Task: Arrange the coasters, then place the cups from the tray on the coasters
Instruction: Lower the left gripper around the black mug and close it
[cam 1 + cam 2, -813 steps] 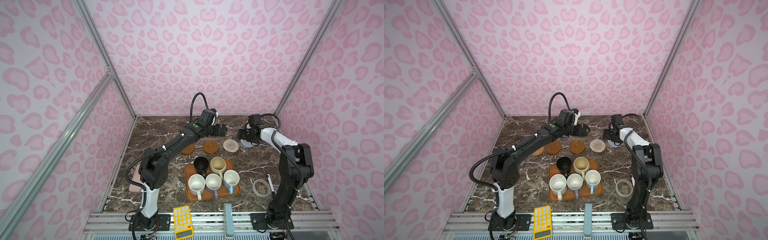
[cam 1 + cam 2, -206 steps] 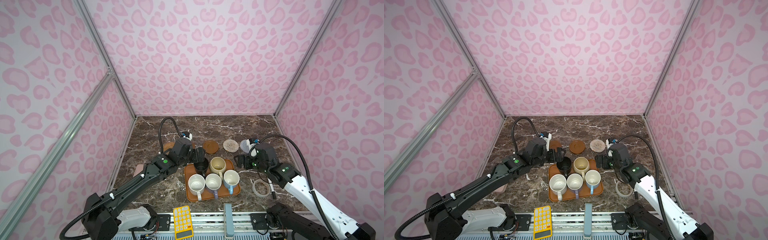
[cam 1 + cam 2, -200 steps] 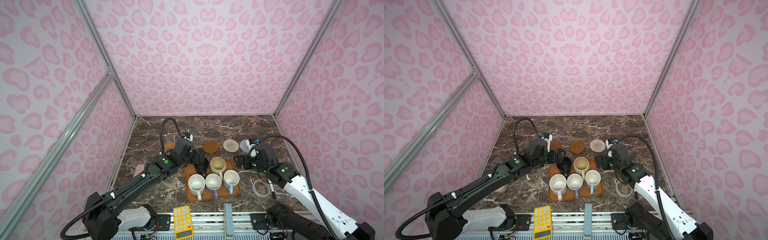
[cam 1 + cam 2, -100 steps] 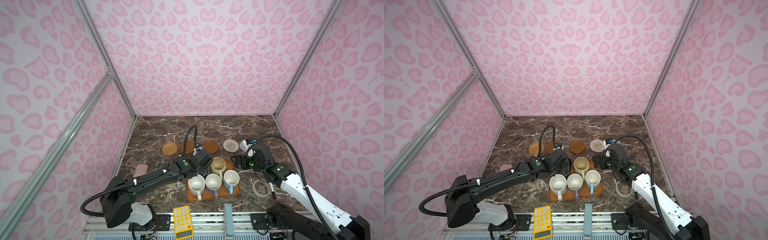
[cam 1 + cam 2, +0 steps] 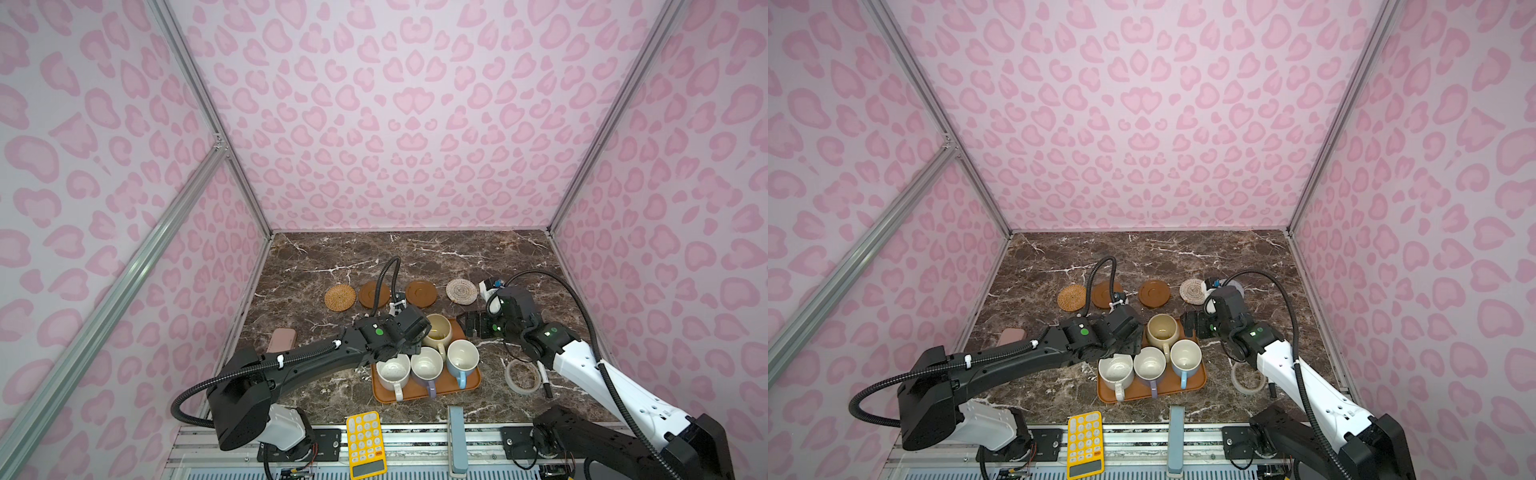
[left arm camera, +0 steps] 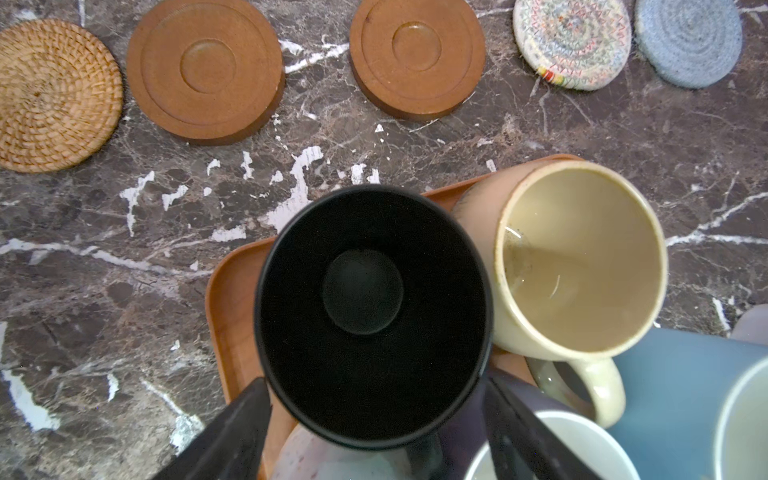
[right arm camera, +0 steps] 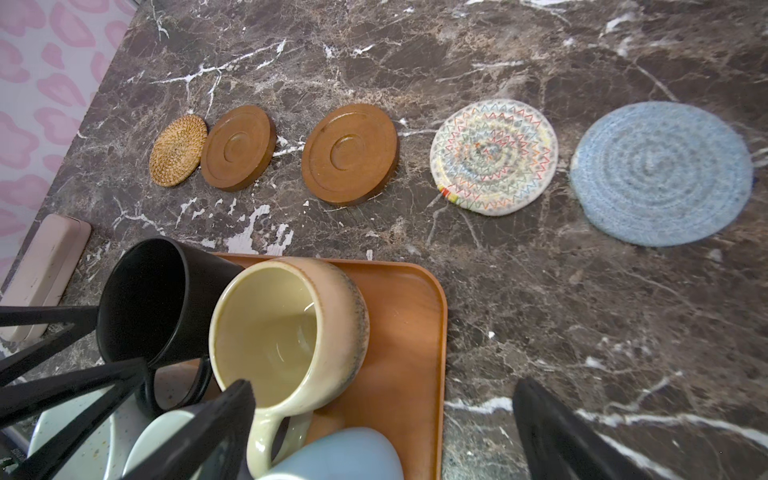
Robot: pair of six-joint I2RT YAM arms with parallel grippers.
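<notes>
Left gripper: open at the black mug, not yet gripping it. One finger stands off each side of the mug's wall, and the left wrist view looks straight down into the cup. The mug is at the far left corner of the tray. Left arm: stretched long and low from its base near-left of the tray, wrist bent down over that corner.

Right gripper: jaws wide apart, with nothing held between them. It hangs low just right of that corner, pointing toward the tray. Right arm: the white link slopes from its base near-right of the tray toward that corner.

On the tray:
- Far side: cream-yellow mug, just beside the black mug.
- Near side, in a row: speckled white mug, lavender mug, light blue mug, handles toward the near edge.

Beyond the tray's far edge, in a row from left to right: rattan coaster, brown coaster, another brown coaster, cream woven coaster, grey-blue coaster.

Right of the tray: tape roll and pen. Left of it: pink case. On its near side: yellow calculator, key legends too small to read.
</notes>
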